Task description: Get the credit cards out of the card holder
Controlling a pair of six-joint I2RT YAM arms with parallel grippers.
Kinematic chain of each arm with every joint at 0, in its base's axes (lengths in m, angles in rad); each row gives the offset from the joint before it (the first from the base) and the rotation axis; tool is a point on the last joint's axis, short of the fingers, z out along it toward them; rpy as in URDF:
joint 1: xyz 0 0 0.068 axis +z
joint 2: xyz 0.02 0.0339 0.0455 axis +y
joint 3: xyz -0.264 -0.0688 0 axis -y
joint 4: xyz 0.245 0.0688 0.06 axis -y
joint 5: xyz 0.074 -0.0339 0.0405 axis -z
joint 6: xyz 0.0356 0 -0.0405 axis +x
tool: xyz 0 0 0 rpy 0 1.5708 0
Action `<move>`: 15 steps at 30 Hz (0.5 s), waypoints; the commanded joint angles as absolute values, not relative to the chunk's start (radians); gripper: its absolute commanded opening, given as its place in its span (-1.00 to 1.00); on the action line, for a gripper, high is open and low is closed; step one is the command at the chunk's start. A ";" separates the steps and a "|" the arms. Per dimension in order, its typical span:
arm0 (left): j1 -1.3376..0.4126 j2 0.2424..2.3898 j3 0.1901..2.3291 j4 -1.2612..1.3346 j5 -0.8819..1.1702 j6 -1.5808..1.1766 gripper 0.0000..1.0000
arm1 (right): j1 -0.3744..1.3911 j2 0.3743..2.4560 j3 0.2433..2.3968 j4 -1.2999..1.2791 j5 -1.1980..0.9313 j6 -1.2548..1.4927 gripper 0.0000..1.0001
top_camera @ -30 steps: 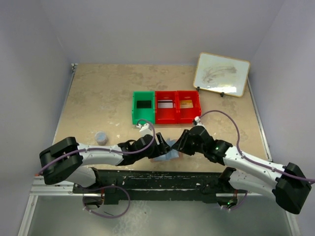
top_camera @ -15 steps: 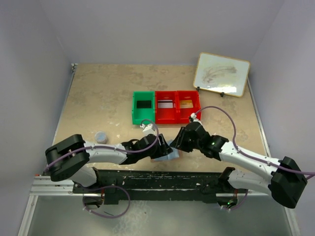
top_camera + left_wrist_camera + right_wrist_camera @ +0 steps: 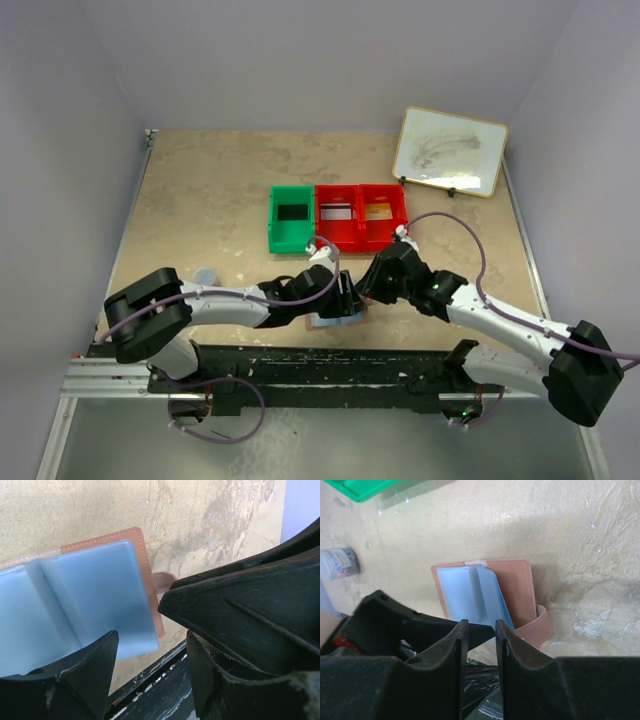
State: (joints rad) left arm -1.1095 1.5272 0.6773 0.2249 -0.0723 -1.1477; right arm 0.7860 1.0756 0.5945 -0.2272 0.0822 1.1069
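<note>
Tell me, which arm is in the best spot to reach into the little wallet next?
Left, probably. The left tool hangs open right over the card holder, at its blue pockets. The right tool is almost closed, with the holder farther ahead of it.

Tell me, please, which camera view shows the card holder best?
The right wrist view: nearly the whole open card holder lies in frame, with its blue inside and tan strap visible. The left wrist view cuts it off at the left edge. The top view shows only a small pale part.
</note>
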 commanded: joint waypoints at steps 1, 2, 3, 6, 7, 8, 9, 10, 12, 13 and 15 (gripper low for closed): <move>-1.114 1.589 0.718 0.299 -0.033 -1.123 0.05 | 0.758 1.041 0.592 -0.151 0.018 1.055 -0.40; -1.114 1.604 0.714 0.313 -0.024 -1.133 0.01 | 0.748 1.047 0.582 -0.112 -0.034 1.040 -0.43; -1.113 1.613 0.707 0.331 -0.019 -1.146 -0.02 | 0.742 1.063 0.578 -0.089 -0.061 1.036 -0.49; -1.118 1.614 0.689 0.363 -0.018 -1.161 -0.05 | 0.739 1.116 0.576 -0.016 -0.129 1.010 -0.59; -1.118 1.613 0.690 0.359 -0.016 -1.158 -0.05 | 0.738 1.140 0.580 0.006 -0.150 0.996 -0.60; -1.118 1.613 0.694 0.349 -0.012 -1.153 -0.06 | 0.738 1.166 0.590 0.010 -0.160 0.988 -0.63; -1.118 1.608 0.699 0.333 -0.012 -1.149 -0.08 | 0.738 1.194 0.604 -0.004 -0.157 0.988 -0.66; -1.119 1.598 0.700 0.322 -0.017 -1.149 -0.08 | 0.737 1.220 0.610 -0.012 -0.151 0.990 -0.68; -1.122 1.565 0.690 0.313 -0.037 -1.149 -0.10 | 0.736 1.279 0.605 -0.013 -0.146 0.992 -0.70; -1.123 1.542 0.684 0.300 -0.053 -1.147 -0.10 | 0.737 1.299 0.594 -0.014 -0.134 1.000 -0.71; -1.123 1.472 0.670 0.264 -0.084 -1.139 -0.09 | 0.735 1.334 0.563 0.002 -0.127 1.013 -0.73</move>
